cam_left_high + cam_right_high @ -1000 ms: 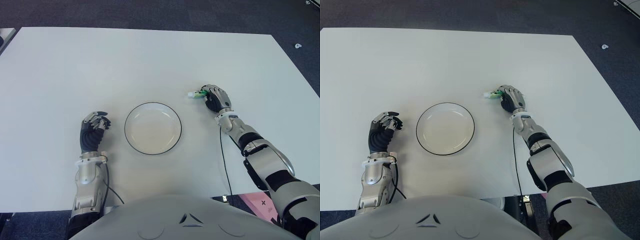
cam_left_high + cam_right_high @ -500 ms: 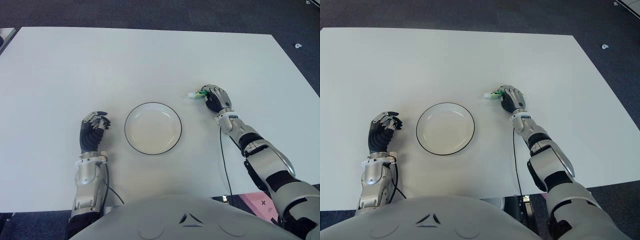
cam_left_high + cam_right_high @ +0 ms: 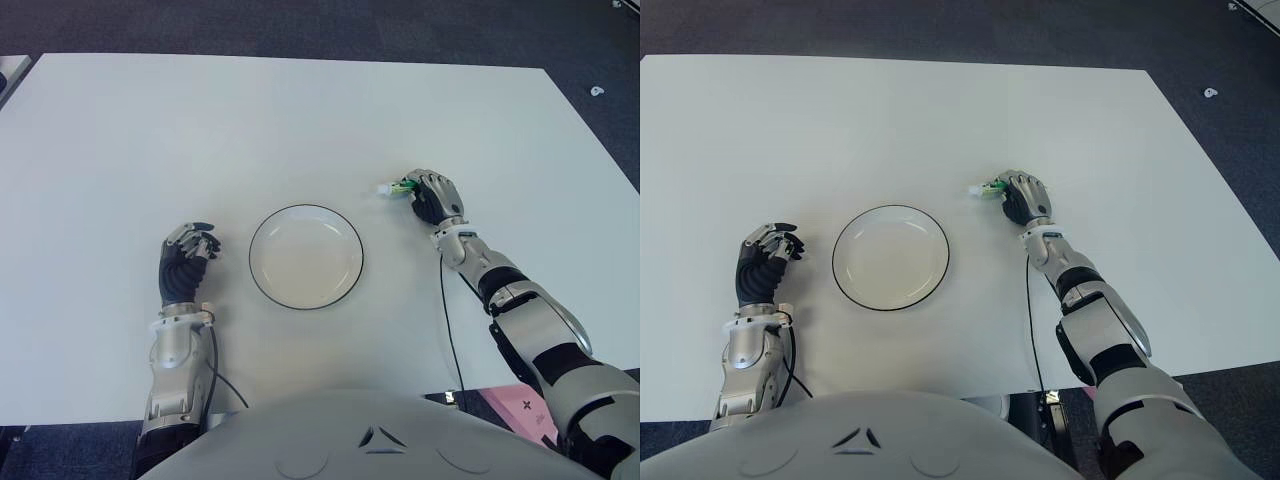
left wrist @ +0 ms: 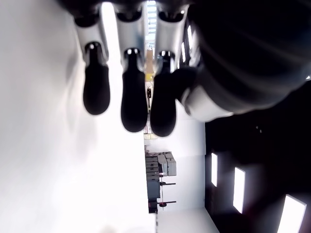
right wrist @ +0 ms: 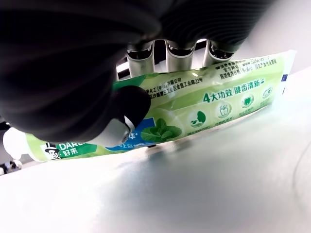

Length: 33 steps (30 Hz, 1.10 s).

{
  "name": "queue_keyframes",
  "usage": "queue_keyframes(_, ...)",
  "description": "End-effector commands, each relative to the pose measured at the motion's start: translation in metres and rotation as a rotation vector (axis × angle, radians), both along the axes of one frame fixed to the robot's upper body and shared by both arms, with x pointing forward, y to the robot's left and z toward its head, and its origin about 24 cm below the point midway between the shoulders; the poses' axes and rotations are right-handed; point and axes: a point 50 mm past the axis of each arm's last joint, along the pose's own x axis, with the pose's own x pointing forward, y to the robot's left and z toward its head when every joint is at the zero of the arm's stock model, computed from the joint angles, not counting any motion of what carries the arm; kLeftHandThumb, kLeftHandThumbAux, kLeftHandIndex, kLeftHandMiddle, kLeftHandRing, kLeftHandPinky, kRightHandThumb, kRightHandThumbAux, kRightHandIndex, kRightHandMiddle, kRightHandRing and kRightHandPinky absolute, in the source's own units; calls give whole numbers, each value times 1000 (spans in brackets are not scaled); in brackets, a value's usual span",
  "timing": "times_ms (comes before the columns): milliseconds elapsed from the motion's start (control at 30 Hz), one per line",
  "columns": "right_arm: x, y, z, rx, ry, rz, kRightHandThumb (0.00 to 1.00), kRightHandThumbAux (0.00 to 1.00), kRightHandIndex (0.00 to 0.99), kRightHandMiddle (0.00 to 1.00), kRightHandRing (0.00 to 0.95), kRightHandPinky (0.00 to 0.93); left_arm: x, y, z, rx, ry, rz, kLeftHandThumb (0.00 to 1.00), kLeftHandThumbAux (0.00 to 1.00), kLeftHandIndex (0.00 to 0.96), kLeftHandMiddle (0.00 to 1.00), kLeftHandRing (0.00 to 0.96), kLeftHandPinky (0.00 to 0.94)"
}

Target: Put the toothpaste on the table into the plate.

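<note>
Left eye view, one toothpaste, one plate

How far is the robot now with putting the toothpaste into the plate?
Done: the right hand has closed on the green toothpaste tube, to the right of the plate; whether the tube is off the white table cannot be told. In hand: that grasp. Left: carrying the tube over to the plate, which holds nothing, and releasing it. The left hand shows left of the plate, fingers curled, holding nothing.
</note>
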Motion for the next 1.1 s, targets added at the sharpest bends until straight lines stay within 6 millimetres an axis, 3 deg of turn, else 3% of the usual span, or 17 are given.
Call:
queue_keyframes(33, -23, 4, -30, -32, 122, 44, 847, 682, 395, 550, 869, 872, -6, 0, -13, -26, 75, 29, 712, 713, 436, 604, 598, 596)
queue_keyframes(233, -20, 6, -23, 4, 78, 46, 846, 682, 396, 550, 869, 872, -6, 0, -12, -26, 64, 23, 712, 714, 436, 607, 601, 601)
queue_keyframes(467, -10, 11, -1, 94, -29, 76, 846, 682, 397, 552, 871, 879, -5, 0, -12, -22, 63, 23, 712, 714, 436, 606, 602, 602)
queue_keyframes(1100, -13, 54, 62, 344, -284, 219, 847, 683, 390, 547, 882, 886, -4, -3, -10, -24, 57, 25, 712, 714, 436, 617, 607, 607)
